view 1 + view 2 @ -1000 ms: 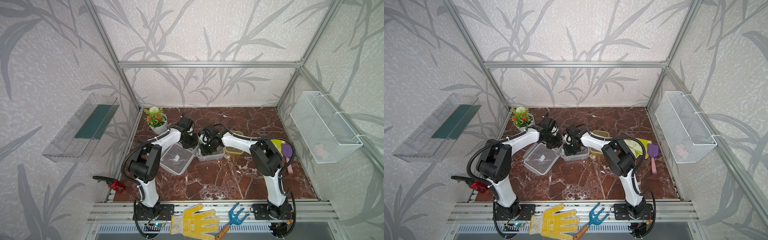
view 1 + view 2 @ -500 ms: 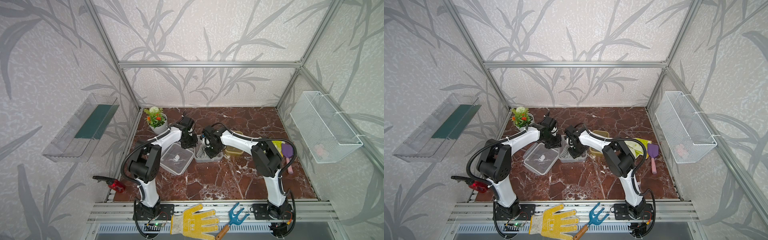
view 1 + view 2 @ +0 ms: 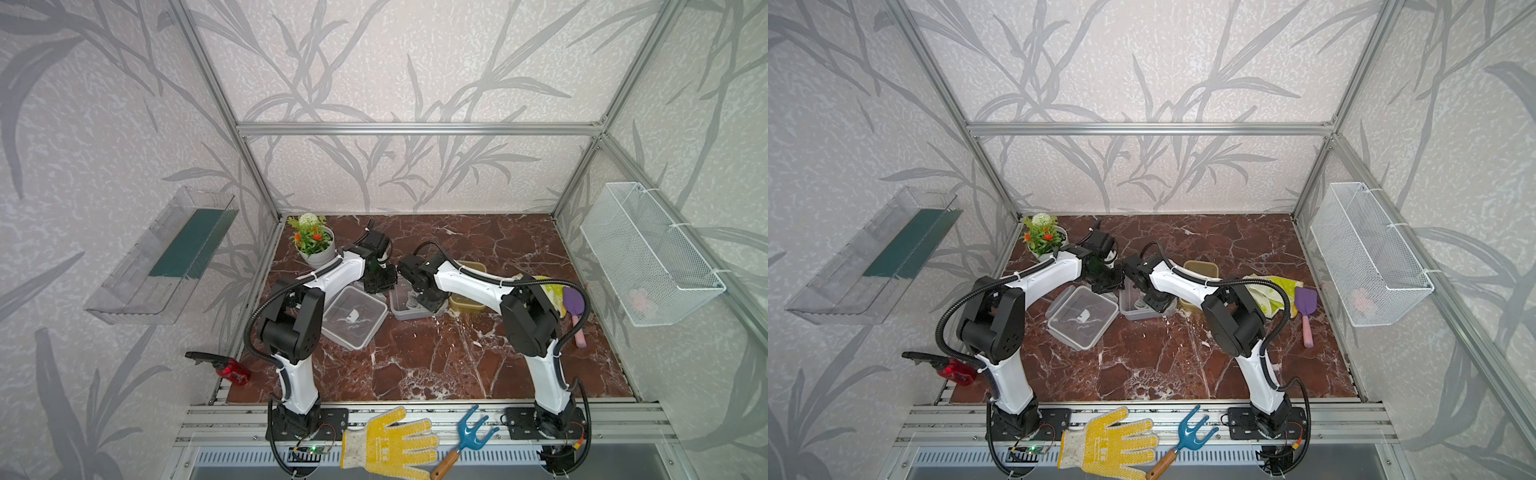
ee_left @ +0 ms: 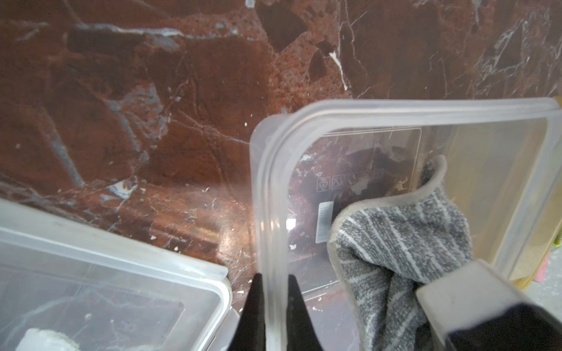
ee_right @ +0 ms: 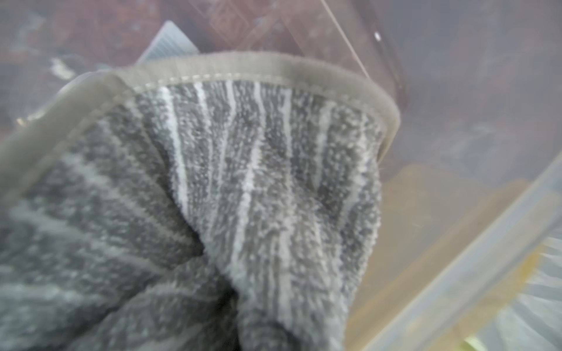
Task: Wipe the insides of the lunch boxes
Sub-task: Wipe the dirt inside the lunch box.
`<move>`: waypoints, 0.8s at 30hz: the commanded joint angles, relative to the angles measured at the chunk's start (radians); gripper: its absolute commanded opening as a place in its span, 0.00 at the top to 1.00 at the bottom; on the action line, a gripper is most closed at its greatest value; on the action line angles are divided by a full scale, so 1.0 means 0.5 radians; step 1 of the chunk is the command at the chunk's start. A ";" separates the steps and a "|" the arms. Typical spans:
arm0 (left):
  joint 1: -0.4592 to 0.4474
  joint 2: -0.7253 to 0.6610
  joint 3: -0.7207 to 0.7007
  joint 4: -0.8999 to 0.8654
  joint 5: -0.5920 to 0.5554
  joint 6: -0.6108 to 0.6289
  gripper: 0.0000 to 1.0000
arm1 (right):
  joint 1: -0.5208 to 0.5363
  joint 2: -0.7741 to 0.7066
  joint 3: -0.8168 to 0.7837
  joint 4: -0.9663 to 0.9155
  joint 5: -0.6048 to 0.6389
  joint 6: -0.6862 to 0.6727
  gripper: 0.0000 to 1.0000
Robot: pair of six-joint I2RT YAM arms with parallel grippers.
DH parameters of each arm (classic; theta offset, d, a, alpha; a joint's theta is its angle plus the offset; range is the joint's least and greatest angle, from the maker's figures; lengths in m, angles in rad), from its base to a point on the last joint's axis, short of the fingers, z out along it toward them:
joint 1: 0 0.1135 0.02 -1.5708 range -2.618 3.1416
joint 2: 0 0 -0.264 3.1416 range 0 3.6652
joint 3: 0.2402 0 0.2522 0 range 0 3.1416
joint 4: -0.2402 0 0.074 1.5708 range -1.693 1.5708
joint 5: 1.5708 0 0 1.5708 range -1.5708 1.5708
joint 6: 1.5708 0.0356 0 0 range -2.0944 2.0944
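No legible text, moulded icons (image 4: 331,184) only, unreadable: lunch box (image 4: 425,106) base

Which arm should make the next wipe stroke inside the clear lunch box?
Right. The right gripper is shut on the grey striped cloth, down inside the clear lunch box. The left gripper pinches that box's rim, likely steadying it, so it is best left there.

cloth (image 4: 395,243) in box (image 4: 267,212), lid (image 3: 353,318) alongside, front floor (image 3: 415,365) free

Both top views look down from high in front over the whole worktop (image 3: 415,365). Each wrist camera sits very near the clear lunch box (image 4: 395,110); both show the grey cloth (image 4: 404,240) inside.
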 commanded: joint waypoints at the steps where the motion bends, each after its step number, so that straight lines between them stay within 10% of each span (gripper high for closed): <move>1: 0.018 0.026 0.044 0.034 -0.033 0.008 0.91 | 0.025 0.055 0.007 -0.077 0.455 -0.009 1.00; 7: -0.004 0.076 0.040 0.034 0.045 0.015 0.91 | 0.022 0.057 -0.004 0.130 0.525 0.059 1.00; 18: -0.004 0.010 -0.033 0.135 0.109 -0.036 0.91 | -0.168 0.003 -0.089 0.336 -0.433 0.267 1.00; 24: 0.002 0.002 -0.047 0.133 0.107 -0.058 0.91 | -0.221 -0.030 -0.107 0.337 -0.106 0.282 1.00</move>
